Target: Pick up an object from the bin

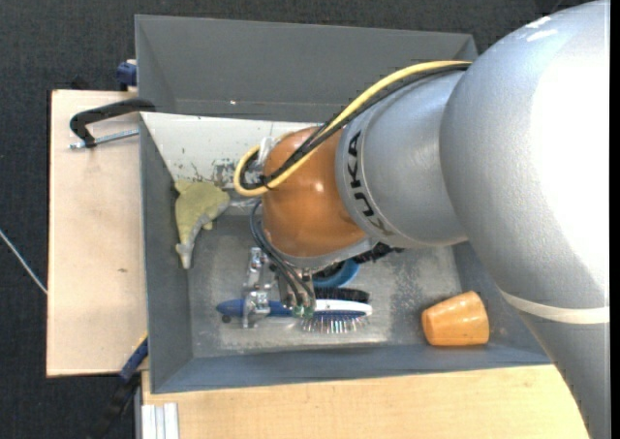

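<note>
My gripper (276, 297) is low in the bin's front half, under the arm's orange cover, right above a blue-handled brush (334, 314). The brush lies flat along the front wall, its white bristle head to the right and its blue handle end poking out to the left of the gripper. The middle of the handle is hidden behind the gripper. A pale yellow-green soft toy (197, 211) lies by the left wall, up and to the left of the gripper and apart from it.
An orange cone-shaped piece (455, 320) lies on its side in the front right corner. The big arm covers the right and middle of the bin. A white sheet leans against the back wall.
</note>
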Controlling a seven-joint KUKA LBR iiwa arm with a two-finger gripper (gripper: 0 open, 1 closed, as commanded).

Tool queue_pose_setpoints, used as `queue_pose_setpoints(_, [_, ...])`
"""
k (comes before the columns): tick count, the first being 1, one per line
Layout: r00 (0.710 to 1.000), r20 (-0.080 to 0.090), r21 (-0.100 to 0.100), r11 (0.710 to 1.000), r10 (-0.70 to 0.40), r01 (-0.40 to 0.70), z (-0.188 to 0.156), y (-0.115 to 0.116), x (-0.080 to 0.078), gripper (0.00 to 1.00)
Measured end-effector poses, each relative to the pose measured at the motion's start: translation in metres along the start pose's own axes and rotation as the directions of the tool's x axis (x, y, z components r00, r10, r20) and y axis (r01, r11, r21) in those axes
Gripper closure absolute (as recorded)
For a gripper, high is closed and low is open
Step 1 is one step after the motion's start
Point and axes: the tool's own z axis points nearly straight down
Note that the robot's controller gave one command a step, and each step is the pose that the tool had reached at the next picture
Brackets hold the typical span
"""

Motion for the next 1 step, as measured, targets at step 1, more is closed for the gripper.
queue_pose_setpoints(1, [1.0, 0.031, -0.007, 1.0, -0.002, 0.002, -0.1306, -0.0015, -0.0007, 1.0])
